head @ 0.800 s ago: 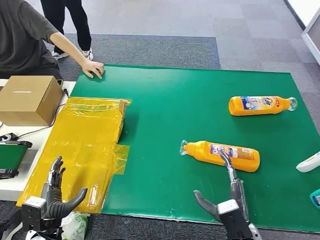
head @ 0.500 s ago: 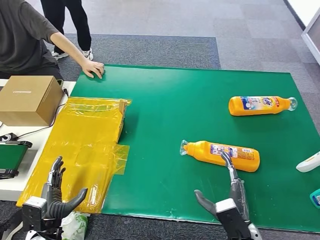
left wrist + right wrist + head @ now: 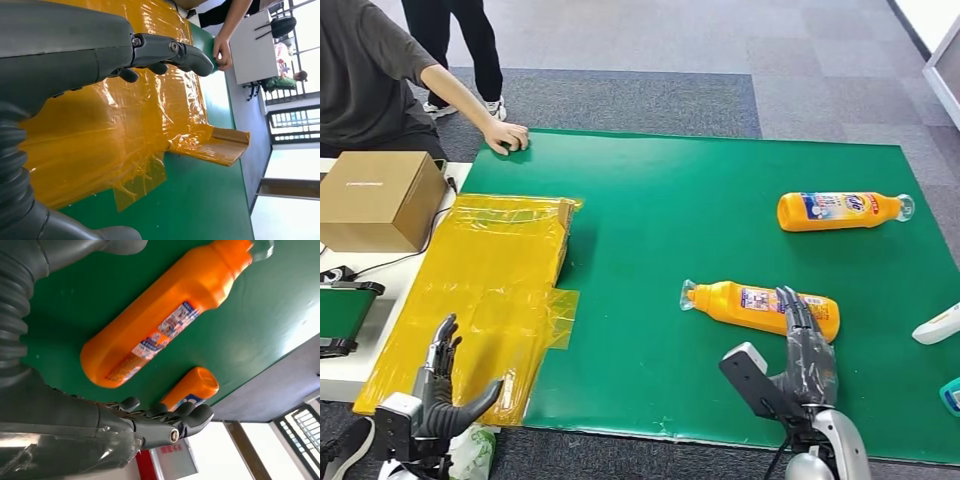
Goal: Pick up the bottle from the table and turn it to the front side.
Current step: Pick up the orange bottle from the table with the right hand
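An orange bottle [image 3: 758, 306] with a clear cap lies on its side on the green mat [image 3: 660, 230], its small-print label up; the right wrist view shows the bottle [image 3: 158, 325] close below the hand. My right hand [image 3: 803, 355] hovers just near of its base end, fingers apart, holding nothing. A second orange bottle [image 3: 841, 210] lies farther back right; its base [image 3: 190, 387] peeks past my fingers [image 3: 166, 422]. My left hand [image 3: 437, 395] hangs open at the front left, over yellow plastic film [image 3: 124, 120].
Yellow film covers a flat box [image 3: 493, 290] at the left. A cardboard box [image 3: 376, 198] sits on the white side table. A person's hand [image 3: 507, 137] rests on the mat's far left corner. White and teal objects [image 3: 939, 325] lie at the right edge.
My right hand has moved forward and turned, now reaching the near bottle's base end. The left hand shifted slightly. Bottles have not moved.
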